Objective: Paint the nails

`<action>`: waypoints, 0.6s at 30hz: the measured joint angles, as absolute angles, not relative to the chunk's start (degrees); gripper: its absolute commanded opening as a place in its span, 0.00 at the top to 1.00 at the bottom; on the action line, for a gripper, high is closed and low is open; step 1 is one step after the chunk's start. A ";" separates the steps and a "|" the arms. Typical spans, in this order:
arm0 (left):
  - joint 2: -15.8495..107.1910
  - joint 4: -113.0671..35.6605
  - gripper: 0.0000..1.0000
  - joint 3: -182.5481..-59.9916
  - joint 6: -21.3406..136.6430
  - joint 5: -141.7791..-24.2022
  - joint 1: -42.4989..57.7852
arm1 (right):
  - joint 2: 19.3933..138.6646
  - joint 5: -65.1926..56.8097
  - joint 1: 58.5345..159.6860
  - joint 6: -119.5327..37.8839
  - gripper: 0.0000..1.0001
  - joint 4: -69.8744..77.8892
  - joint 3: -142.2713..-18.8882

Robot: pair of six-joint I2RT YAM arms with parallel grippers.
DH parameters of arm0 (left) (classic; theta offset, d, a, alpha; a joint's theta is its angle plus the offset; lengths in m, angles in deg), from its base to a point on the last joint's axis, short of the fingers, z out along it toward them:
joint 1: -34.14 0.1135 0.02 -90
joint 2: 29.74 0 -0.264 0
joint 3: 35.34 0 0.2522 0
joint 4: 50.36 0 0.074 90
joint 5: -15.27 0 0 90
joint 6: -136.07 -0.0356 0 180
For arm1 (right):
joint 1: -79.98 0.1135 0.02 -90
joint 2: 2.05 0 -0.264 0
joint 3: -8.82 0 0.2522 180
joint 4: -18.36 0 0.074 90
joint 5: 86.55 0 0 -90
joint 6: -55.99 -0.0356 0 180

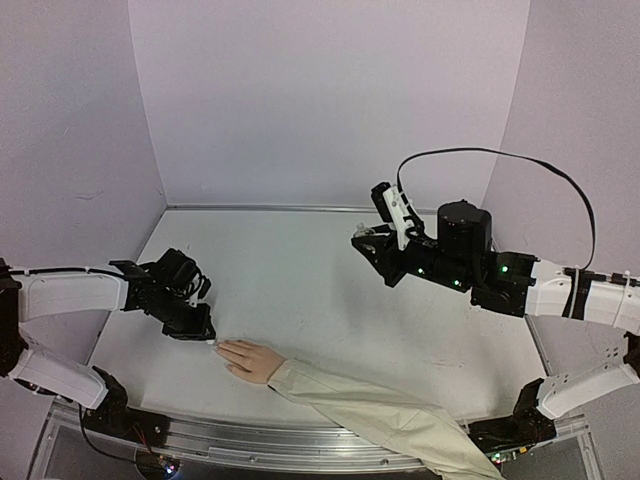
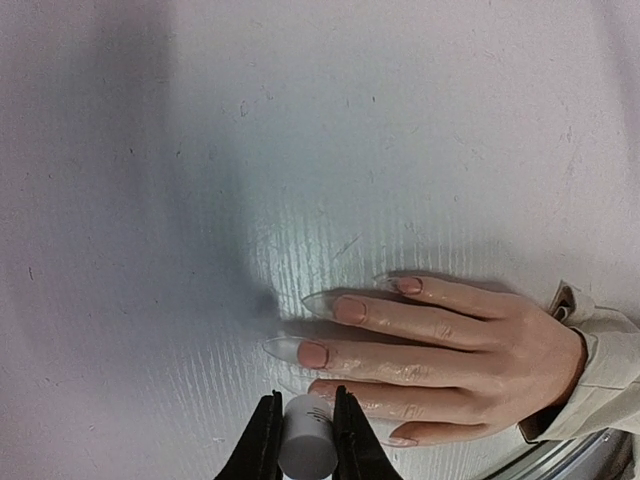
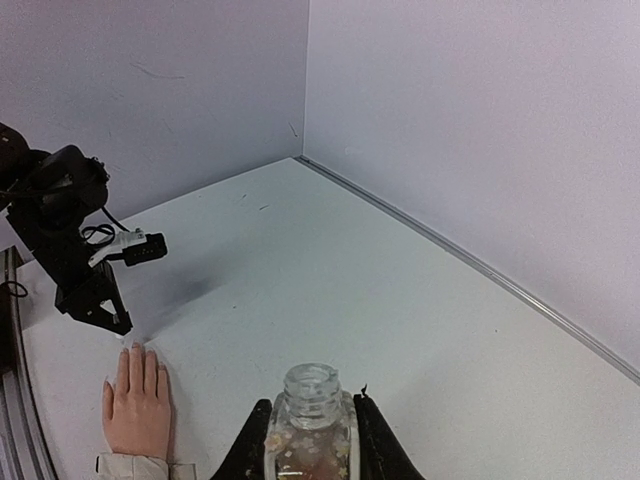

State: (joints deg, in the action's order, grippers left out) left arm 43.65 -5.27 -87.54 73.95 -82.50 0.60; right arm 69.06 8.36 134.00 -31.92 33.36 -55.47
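Mannequin hand [image 1: 250, 360], pale flesh-coloured, in a beige fabric sleeve [image 1: 380, 415]: lies palm down on the white tabletop [image 1: 300, 270] near its front edge, fingers pointing toward the left arm. Nails [image 2: 313, 353]: long, clear-tipped with pink beds, at the ends of those fingers. Left gripper [image 2: 305, 400]: clamped on a white cylindrical cap [image 2: 307, 445], low over the tabletop, just beside the nails. Right gripper [image 3: 311, 405]: clamped on a small clear glass bottle [image 3: 310, 440] with an open neck and speckled brownish contents, held upright and raised, well apart from the hand.
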 measured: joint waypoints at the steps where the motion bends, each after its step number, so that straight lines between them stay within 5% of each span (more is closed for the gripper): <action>1: 43.76 -5.29 1.00 -87.47 73.95 -82.48 0.60 | 69.06 8.33 134.00 -31.92 1.00 33.36 -55.47; 18: 44.72 -5.73 1.00 -86.90 73.23 -79.29 0.60 | 69.06 8.33 134.00 -32.18 1.00 33.36 -55.47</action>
State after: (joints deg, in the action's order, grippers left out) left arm 44.72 -5.73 -86.90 73.23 -79.29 0.60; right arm 69.06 8.33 134.00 -32.18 33.36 -55.47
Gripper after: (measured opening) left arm 0.147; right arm 0.231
